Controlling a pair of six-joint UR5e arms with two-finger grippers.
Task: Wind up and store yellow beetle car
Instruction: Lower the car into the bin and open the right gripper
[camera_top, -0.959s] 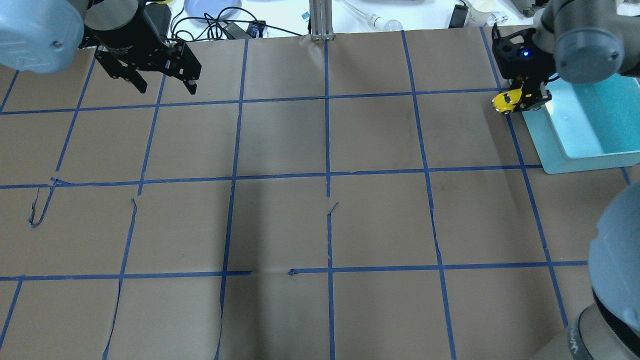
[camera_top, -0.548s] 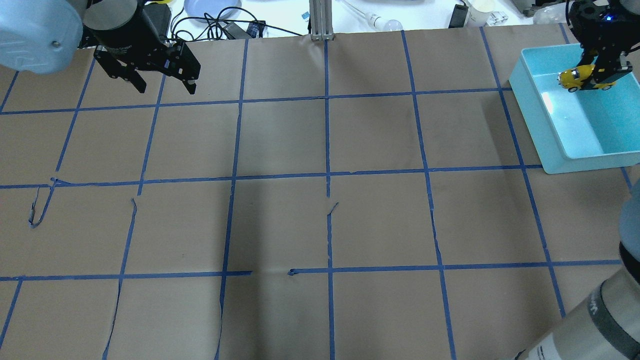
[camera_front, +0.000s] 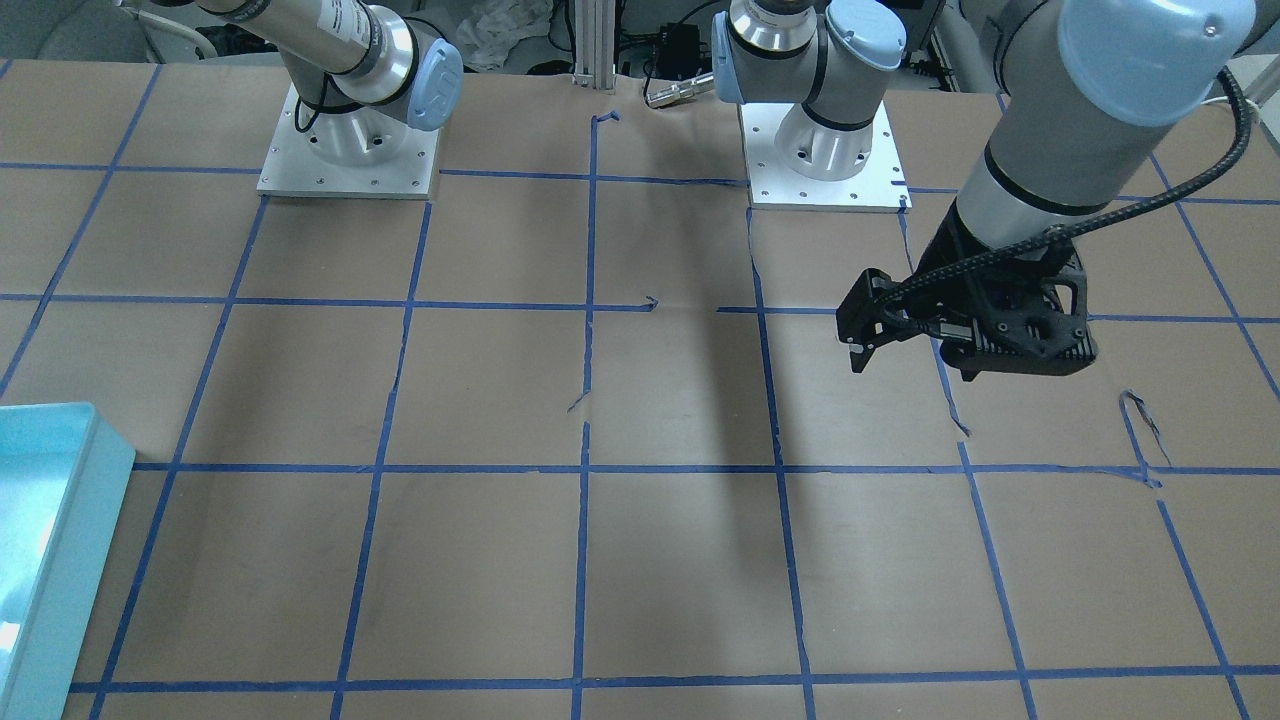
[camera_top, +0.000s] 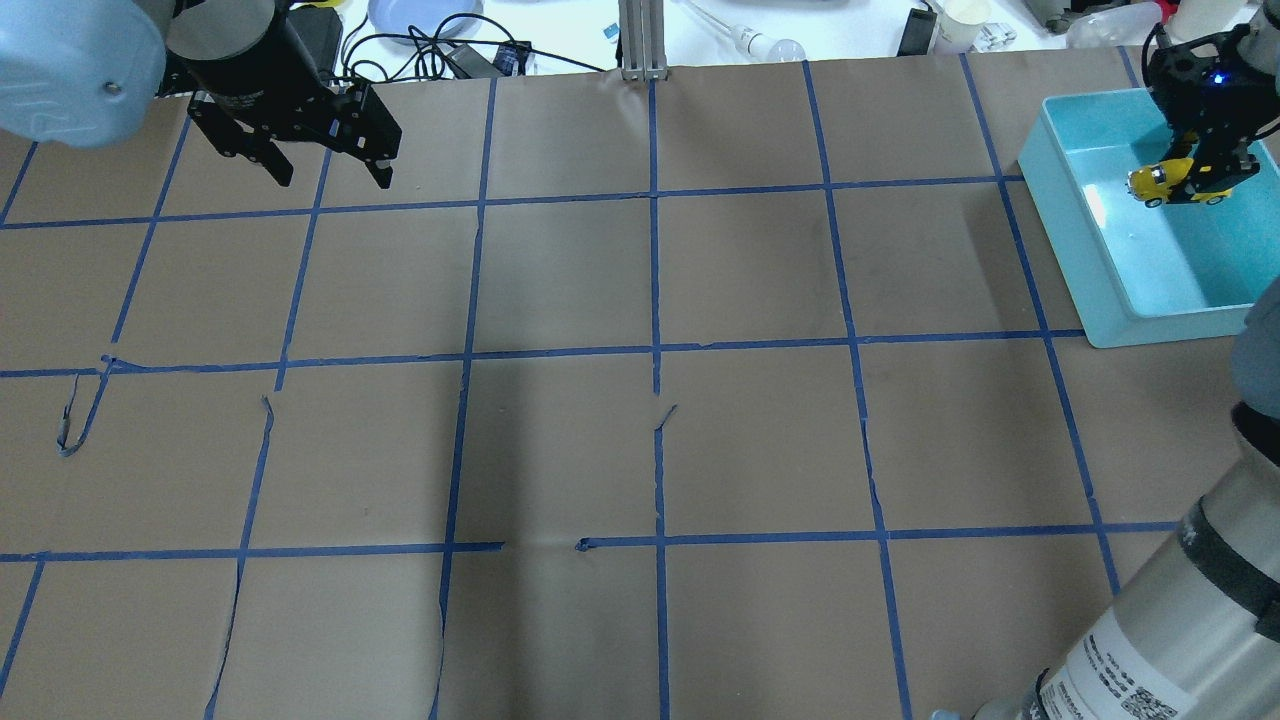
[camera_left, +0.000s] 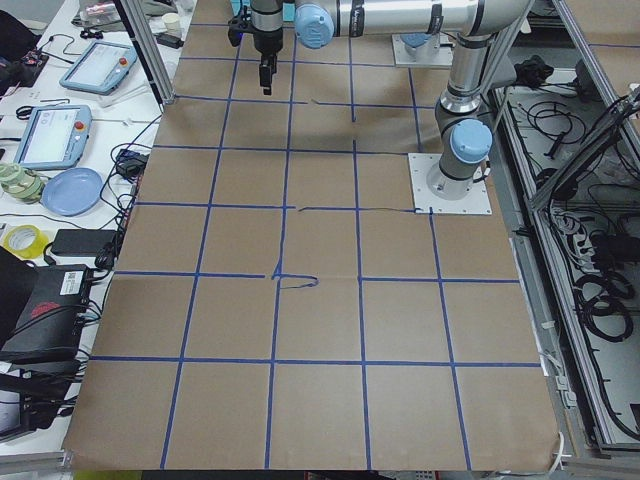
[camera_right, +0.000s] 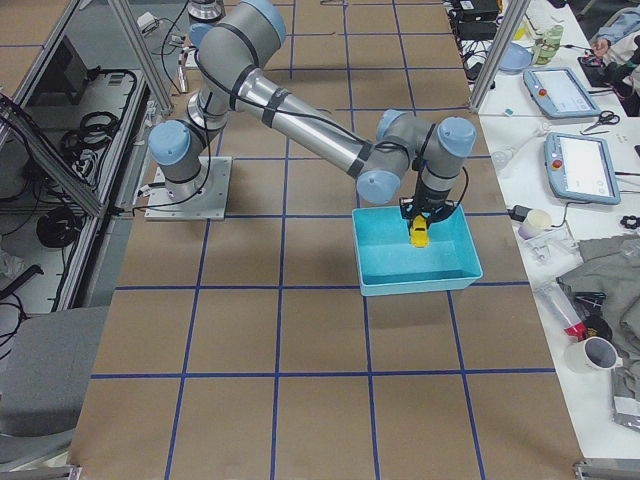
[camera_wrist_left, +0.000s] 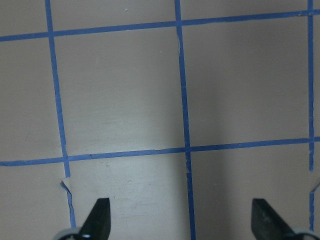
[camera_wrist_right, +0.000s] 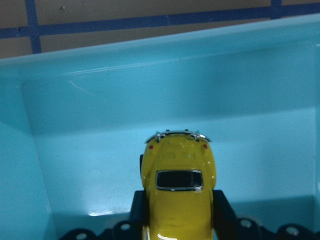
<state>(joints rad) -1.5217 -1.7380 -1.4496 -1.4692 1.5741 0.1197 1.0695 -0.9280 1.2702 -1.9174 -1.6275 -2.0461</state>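
Observation:
The yellow beetle car (camera_top: 1158, 183) is clamped between the fingers of my right gripper (camera_top: 1185, 182), inside the far part of the light-blue bin (camera_top: 1075, 245). In the right wrist view the car (camera_wrist_right: 178, 187) points away from the wrist, well above the bin's floor (camera_wrist_right: 100, 170). The right side view shows the car (camera_right: 419, 233) in the bin (camera_right: 400, 283). My left gripper (camera_top: 335, 180) is open and empty above the table's far left; it also shows in the left wrist view (camera_wrist_left: 181, 220) and the front view (camera_front: 912, 365).
The table is brown paper with a blue tape grid, torn in places (camera_top: 70, 425). An aluminium post (camera_top: 640, 40) stands at the far edge. Cables (camera_top: 430, 45), a plate (camera_top: 420, 15) and a cup (camera_top: 965, 25) lie beyond it. The bin's corner shows in the front view (camera_front: 100, 470).
My right gripper carried the yellow car from the table beside the bin's left wall over the rim into the bin, then moved slightly lower. The left arm has not moved.

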